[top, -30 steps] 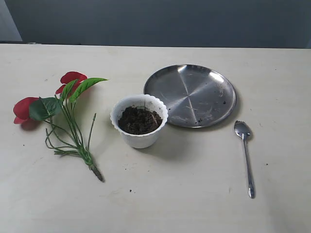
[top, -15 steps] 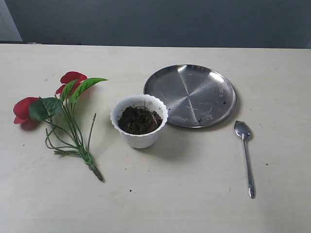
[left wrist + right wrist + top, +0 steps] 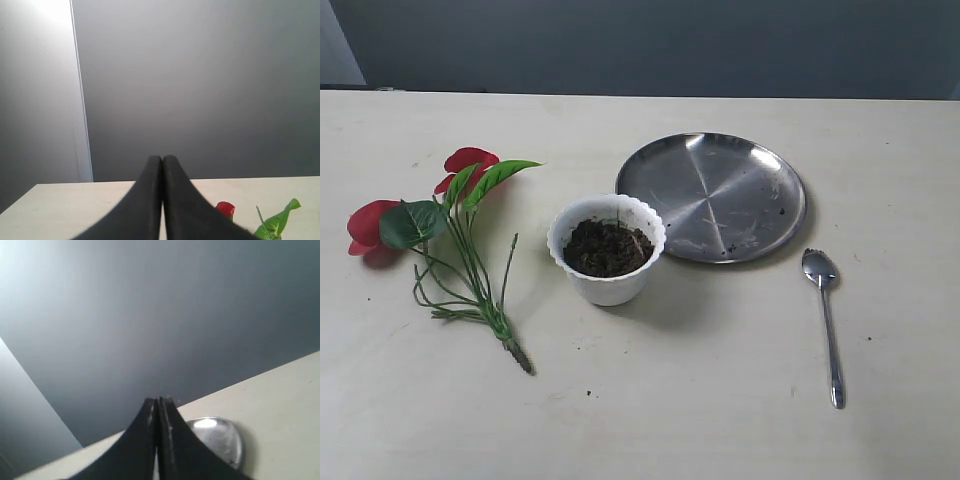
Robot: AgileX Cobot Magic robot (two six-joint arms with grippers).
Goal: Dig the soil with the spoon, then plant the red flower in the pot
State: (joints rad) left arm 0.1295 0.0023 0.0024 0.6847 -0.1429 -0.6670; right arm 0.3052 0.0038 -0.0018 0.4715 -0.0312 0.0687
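The white scalloped pot (image 3: pixel 607 262) stands mid-table, filled with dark lumpy soil (image 3: pixel 606 247). Left of it the red flower (image 3: pixel 440 230) lies flat, blooms away from the pot and brownish stem base toward the front. The silver spoon (image 3: pixel 826 320) lies on the right, bowl toward the plate. Neither arm shows in the exterior view. My left gripper (image 3: pixel 162 160) is shut and empty, held above the table, with one red bloom (image 3: pixel 225 208) and a green leaf (image 3: pixel 276 222) past it. My right gripper (image 3: pixel 158 402) is shut and empty too.
A round steel plate (image 3: pixel 711 196) sits behind and right of the pot, with a few soil crumbs on it; it also shows past my right gripper as the plate (image 3: pixel 217 437). A dark grey wall backs the beige table (image 3: pixel 670 400).
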